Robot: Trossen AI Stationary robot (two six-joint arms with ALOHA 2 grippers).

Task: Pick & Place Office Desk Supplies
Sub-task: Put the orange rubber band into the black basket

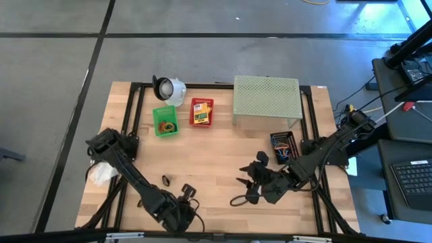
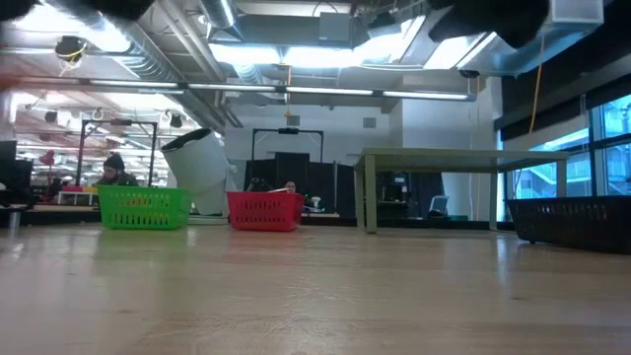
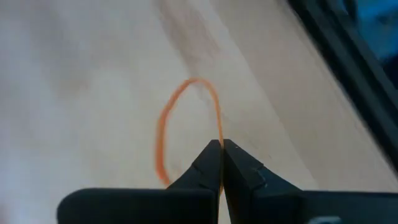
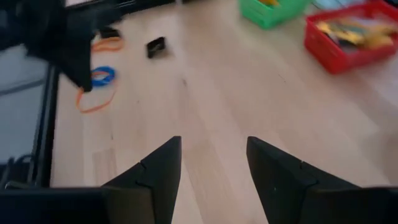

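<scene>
A: Left gripper (image 3: 222, 163), near table edge, left side. Fingers pressed together, pinching one strand of an orange band (image 3: 163, 134); the rest of the loop is held up off the table (image 3: 74, 74) ahead of the tips.

B: Right gripper (image 4: 214, 163)?

A: Fingers spread, nothing between them, hovering mid-table toward the right, pointed at the bins.

B: How will the band handle?

A: My guess: near weightless, limp, stretchy. Thin enough to slip out of a loose pinch, and it will dangle and swing while lifted. Nothing to break. A pinch across a single strand, as now, looks like the only workable hold.

B: What does one view give that the others miss?

A: The left wrist view alone shows the pinch; from above, the gripper (image 1: 177, 212) is a dark mass and the band is hidden. The right wrist view adds a blue band (image 4: 103, 76) and another orange band (image 4: 107, 44) near the left arm, plus a small black piece (image 4: 155, 46). The high view gives the layout: green bin (image 1: 165, 121) and red bin (image 1: 201, 112) at the far side, beside the shelf (image 1: 266, 100). The low view shows both bins, no gripper tips.
</scene>
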